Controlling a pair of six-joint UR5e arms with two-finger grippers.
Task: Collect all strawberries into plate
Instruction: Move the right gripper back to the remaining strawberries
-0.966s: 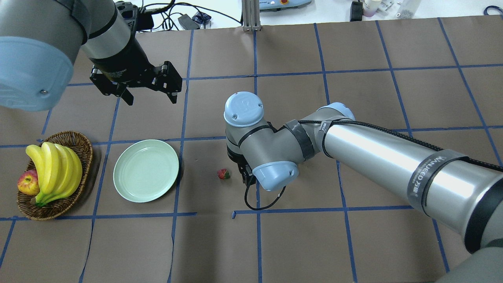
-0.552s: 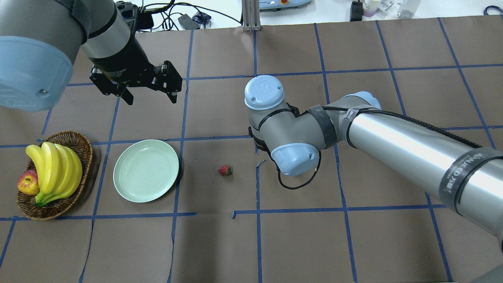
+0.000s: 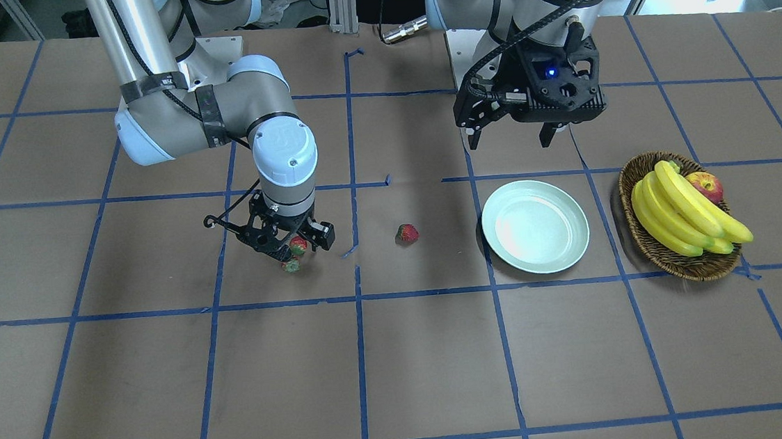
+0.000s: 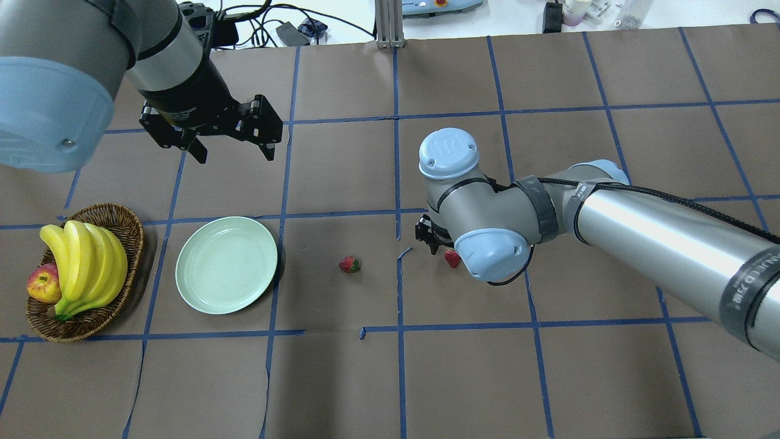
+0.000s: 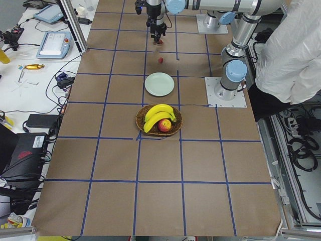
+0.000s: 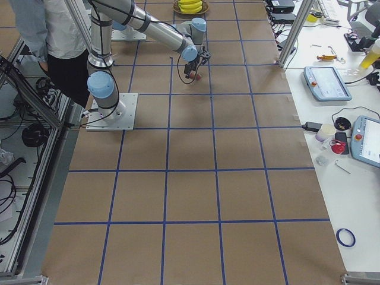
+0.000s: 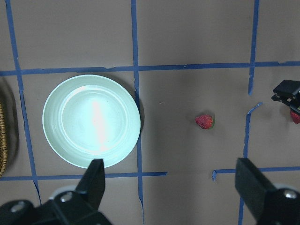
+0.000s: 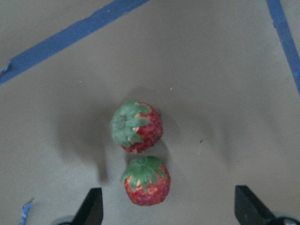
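Overhead exterior shows the plate [image 4: 226, 264] empty at left centre. The left gripper [image 4: 233, 145] hangs above it in the frame, jaws apart and holding nothing. The right gripper [image 3: 290, 247], left of centre in the front-facing view, hovers low with jaws spread wide and empty. One strawberry [image 4: 349, 264] lies mid-frame, between plate and right gripper. In the right wrist view, two more strawberries [image 8: 137, 126] sit just beside each other, low centre, between the fingers [image 8: 93, 206] but nearer the left-hand one. This looks like the approach to a first pick. The next move calls for centring on one berry, descending and closing without catching its neighbour.
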